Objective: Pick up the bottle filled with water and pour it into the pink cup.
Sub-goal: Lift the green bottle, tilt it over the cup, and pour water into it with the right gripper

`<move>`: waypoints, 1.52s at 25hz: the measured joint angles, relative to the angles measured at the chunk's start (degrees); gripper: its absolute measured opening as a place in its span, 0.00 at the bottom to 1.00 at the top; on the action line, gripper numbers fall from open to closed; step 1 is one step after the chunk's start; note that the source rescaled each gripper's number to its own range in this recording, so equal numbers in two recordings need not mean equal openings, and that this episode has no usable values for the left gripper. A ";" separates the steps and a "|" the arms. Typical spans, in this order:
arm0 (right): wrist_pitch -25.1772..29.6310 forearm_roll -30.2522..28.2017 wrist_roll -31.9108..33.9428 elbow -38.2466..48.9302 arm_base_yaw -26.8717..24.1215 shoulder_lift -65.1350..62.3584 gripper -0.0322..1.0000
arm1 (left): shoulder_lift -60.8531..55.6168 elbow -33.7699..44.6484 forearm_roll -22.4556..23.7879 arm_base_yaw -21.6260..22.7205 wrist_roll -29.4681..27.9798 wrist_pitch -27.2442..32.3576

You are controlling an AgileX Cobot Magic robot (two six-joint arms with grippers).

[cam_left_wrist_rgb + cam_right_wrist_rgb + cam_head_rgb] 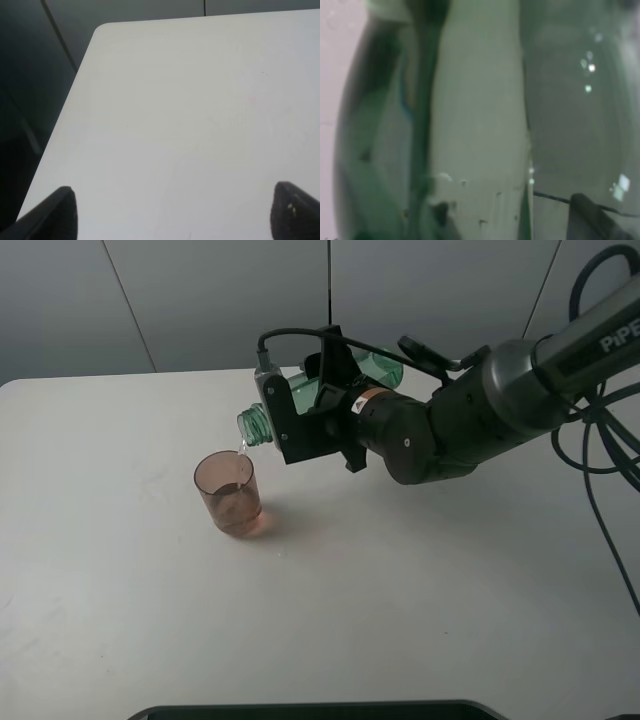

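Observation:
The green-tinted bottle [262, 424] lies nearly horizontal in my right gripper [312, 405], which is shut on its body. Its open neck points left and slightly down, just above the rim of the pink cup [229, 492]. A thin stream of water falls from the neck into the cup. The cup stands upright on the white table [120, 600] with some liquid in its bottom. In the right wrist view the bottle [480, 115] fills the frame, blurred. My left gripper [172, 215] is open over bare table, only its two dark fingertips [60, 212] showing.
Black cables [600, 455] hang at the right behind the right arm. A dark object [320, 710] lies along the front edge of the table. The table's far left corner [102, 30] shows in the left wrist view.

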 joint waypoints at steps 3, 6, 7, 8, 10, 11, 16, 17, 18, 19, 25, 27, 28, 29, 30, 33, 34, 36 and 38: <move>0.00 0.28 -0.52 -0.13 0.00 0.00 0.03 | 0.00 0.00 0.00 0.00 0.00 0.00; 0.00 1.63 -1.18 -0.62 0.00 0.00 0.03 | 0.00 0.00 0.00 0.00 0.00 0.00; 0.00 1.93 -1.18 -0.84 0.00 0.00 0.03 | 0.00 0.00 0.00 0.00 0.00 0.00; 0.00 2.20 -1.30 -1.07 0.00 0.00 0.03 | 0.00 0.00 0.00 0.00 0.00 0.00; 0.00 2.45 -1.42 -1.33 0.00 0.00 0.03 | 0.00 0.00 0.00 0.00 0.00 0.00; 0.13 2.76 -1.42 -1.33 0.00 0.00 0.03 | 0.00 0.00 0.00 0.00 0.00 0.00; 0.86 3.00 -1.94 -1.33 0.00 0.00 0.03 | 0.00 0.00 0.00 0.00 0.00 0.00; 0.86 3.00 -1.98 -1.33 0.00 0.00 0.03 | 0.00 0.00 0.00 0.00 0.00 0.00; 0.86 3.00 -2.12 -1.33 0.00 0.00 0.03 | 0.00 0.00 0.00 0.00 0.00 0.00; 0.86 3.00 -2.45 -1.33 0.00 0.00 0.03 | 0.00 0.00 0.00 0.00 0.00 0.00; 0.86 3.31 -4.19 -1.33 0.00 0.00 0.03 | 0.00 0.00 0.00 0.00 0.00 0.00; 0.86 3.31 -4.42 -1.33 0.00 0.00 0.03 | 0.00 0.00 0.00 0.00 0.00 0.00; 0.86 3.31 -4.85 -1.33 0.00 0.00 0.03 | 0.00 0.00 0.00 0.00 0.00 0.00; 0.86 3.31 -4.85 -1.33 0.00 0.00 0.03 | 0.00 0.00 0.00 0.00 0.00 0.00; 0.86 3.31 -4.93 -1.33 0.00 0.00 0.03 | 0.00 0.00 0.00 0.00 0.00 0.00; 0.86 3.31 -5.31 -1.33 0.00 0.00 0.03 | 0.00 0.00 0.00 0.00 0.00 0.00; 0.86 3.31 -5.31 -1.33 0.00 0.00 0.03 | 0.00 0.00 0.00 0.00 0.00 0.00; 0.86 3.31 -5.31 -1.33 0.00 0.00 0.03 | 0.00 0.00 0.00 0.00 0.00 0.00; 0.74 3.31 -4.79 -1.33 0.00 0.00 0.03 | 0.00 0.00 0.00 0.00 0.00 0.00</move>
